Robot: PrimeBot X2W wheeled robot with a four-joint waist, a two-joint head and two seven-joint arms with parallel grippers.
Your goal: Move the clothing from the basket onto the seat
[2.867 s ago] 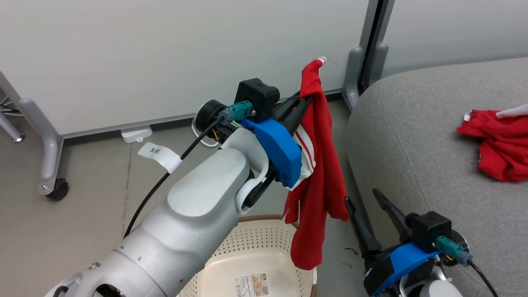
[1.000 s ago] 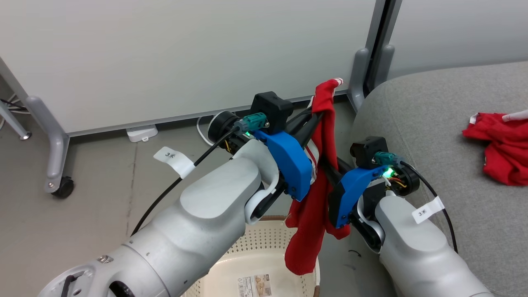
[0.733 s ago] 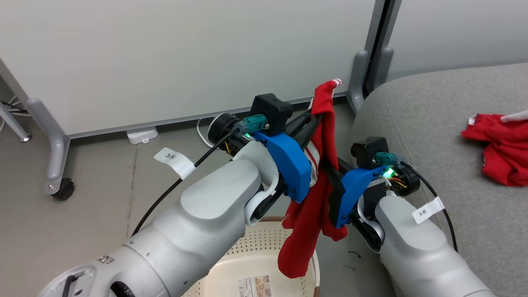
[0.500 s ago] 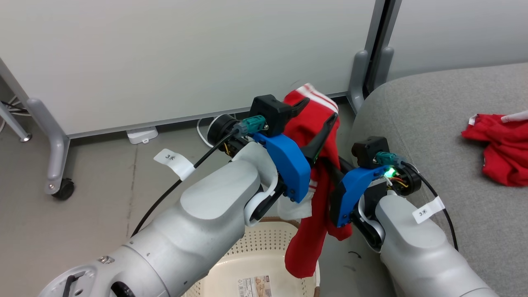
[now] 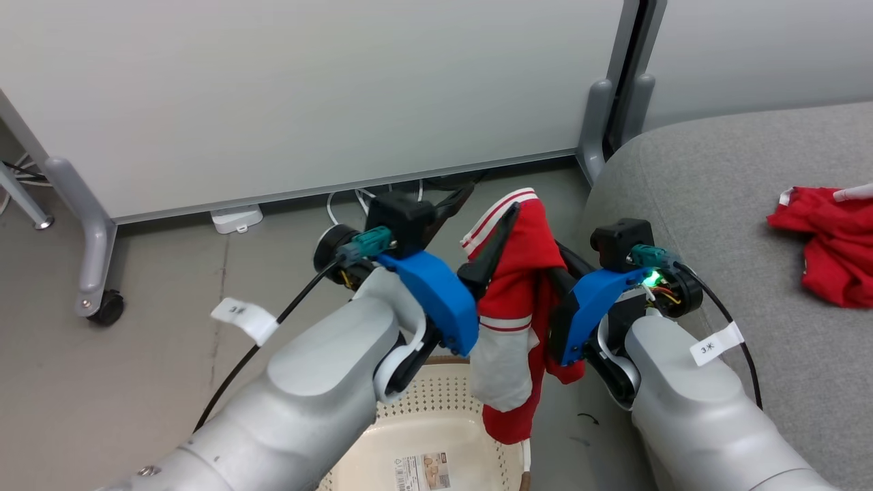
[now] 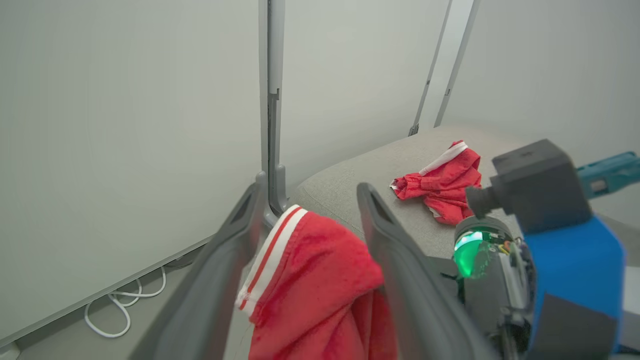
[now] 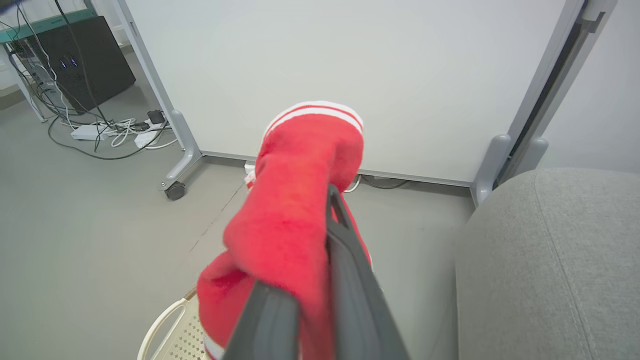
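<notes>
Above the laundry basket [image 5: 436, 402], your right gripper [image 7: 325, 210] is clamped on a red sports garment [image 5: 525, 273]. The cloth drapes over the gripper's fingers and hangs toward the basket's far rim, with a white panel showing low on it. Your left gripper [image 5: 477, 221] has its fingers spread wide, and the garment's white-striped hem sits between them, unpinched. Both grippers are just beside the edge of the grey sofa cushion [image 5: 716, 204], which stands to the right of the basket. A second red garment [image 5: 829, 239] lies crumpled on that cushion, well apart from the grippers.
</notes>
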